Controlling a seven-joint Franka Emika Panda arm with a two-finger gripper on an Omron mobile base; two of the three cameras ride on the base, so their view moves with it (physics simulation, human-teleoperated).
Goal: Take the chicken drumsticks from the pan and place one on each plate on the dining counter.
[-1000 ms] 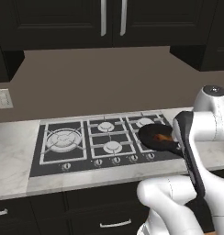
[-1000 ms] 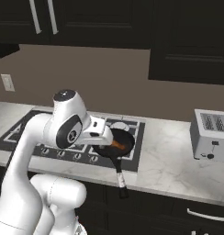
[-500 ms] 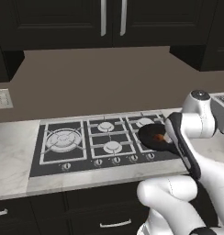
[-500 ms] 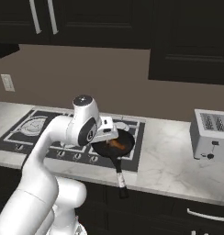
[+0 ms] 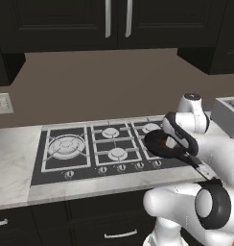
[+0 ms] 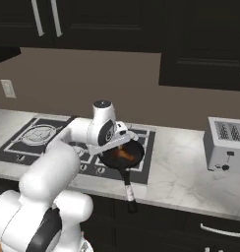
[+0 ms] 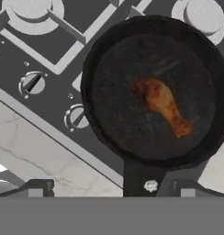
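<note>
Reaching toward the pan (image 5: 161,145) in the left base view, poised over the right-hand end of the black stove (image 5: 90,153) set in the marbled worktop (image 5: 13,168); pan sitting on the front right burner, handle trailing out toward the worktop edge, a brown glint of the single chicken drumstick (image 5: 161,143) just visible inside; hand itself masked by the white wrist, so no reading of the fingers from this side. Seen from the right base view, same pan (image 6: 123,153) with its long handle jutting past the front edge of the worktop, an orange-brown drumstick lying in it, hand (image 6: 127,141) hanging just above the near rim, touching nothing; a toaster (image 6: 225,145) standing well apart to the right. Looking down through the hand view, pan (image 7: 155,92) spread beneath, a single drumstick (image 7: 162,103) lying right of centre, plump end toward the middle and bone tip pointing away toward the rim; only one visible in the pan. Fingertips (image 7: 38,188) spread wide at the bottom edge, either side of the handle root, empty, gripping nothing. Judged as the approach to a pickup, probably the first step of a fetch from pan to plate. Next move likely calling for shifting over the meat, lining the fingers across its narrow width, descending and closing.
</note>
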